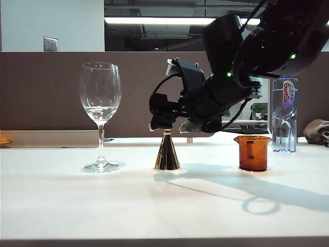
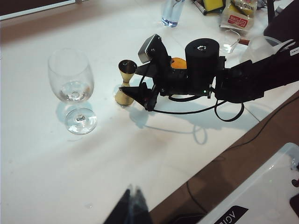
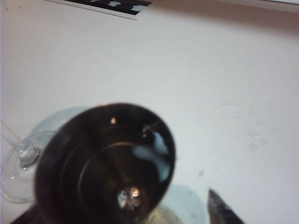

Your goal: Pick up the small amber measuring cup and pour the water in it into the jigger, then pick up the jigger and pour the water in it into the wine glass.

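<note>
The gold jigger (image 1: 167,153) stands mid-table between the wine glass (image 1: 100,108) and the small amber measuring cup (image 1: 253,153). A little water (image 1: 100,111) lies in the glass bowl. My right gripper (image 1: 163,121) reaches in from the right and hides the jigger's upper cone. In the right wrist view that cone (image 3: 105,163) fills the space between the jaws. One fingertip (image 3: 223,210) stands off its side, so the gripper is open around it. My left gripper (image 2: 133,205) hangs shut over the table's near edge, far from the jigger (image 2: 125,83) and the glass (image 2: 71,84).
A clear plastic bottle (image 1: 284,116) stands behind the amber cup at the right. Packets and clutter (image 2: 236,16) lie at the table's far corner. A white box (image 2: 261,191) sits beyond the table edge.
</note>
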Robot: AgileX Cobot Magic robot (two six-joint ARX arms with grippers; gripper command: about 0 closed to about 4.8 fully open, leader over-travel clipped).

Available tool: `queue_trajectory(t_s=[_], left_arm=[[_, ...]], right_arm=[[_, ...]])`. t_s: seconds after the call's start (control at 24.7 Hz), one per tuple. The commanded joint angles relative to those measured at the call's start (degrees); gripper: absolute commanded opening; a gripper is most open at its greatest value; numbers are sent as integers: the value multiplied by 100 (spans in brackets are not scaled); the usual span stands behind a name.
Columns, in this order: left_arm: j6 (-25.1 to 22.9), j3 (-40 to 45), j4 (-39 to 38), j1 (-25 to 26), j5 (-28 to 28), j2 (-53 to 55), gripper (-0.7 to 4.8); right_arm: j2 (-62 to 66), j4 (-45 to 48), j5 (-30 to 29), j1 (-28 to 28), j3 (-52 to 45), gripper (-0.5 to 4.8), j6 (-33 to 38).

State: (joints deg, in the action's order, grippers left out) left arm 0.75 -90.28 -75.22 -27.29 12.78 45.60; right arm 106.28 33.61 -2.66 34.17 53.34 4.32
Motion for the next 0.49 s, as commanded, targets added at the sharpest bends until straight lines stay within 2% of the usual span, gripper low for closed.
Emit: queue_trajectory(t_s=[0.04,0.08,0.32,0.45,0.49], left_arm=[[-28,-11,76,4,7,0,-2],[-28,-11,72,4,9,0,-2],[-28,-11,74,4,7,0,-2],[-28,-11,74,4,7,0,-2],[-28,-11,74,4,9,0,-2]], right_arm=[[81,94,-4,4,101,378,26],[107,90,-7,7,120,357,26],[203,94,-7,37,153,353,26],[251,92,-7,39,153,294,26],[264,96,-7,39,153,291,26]])
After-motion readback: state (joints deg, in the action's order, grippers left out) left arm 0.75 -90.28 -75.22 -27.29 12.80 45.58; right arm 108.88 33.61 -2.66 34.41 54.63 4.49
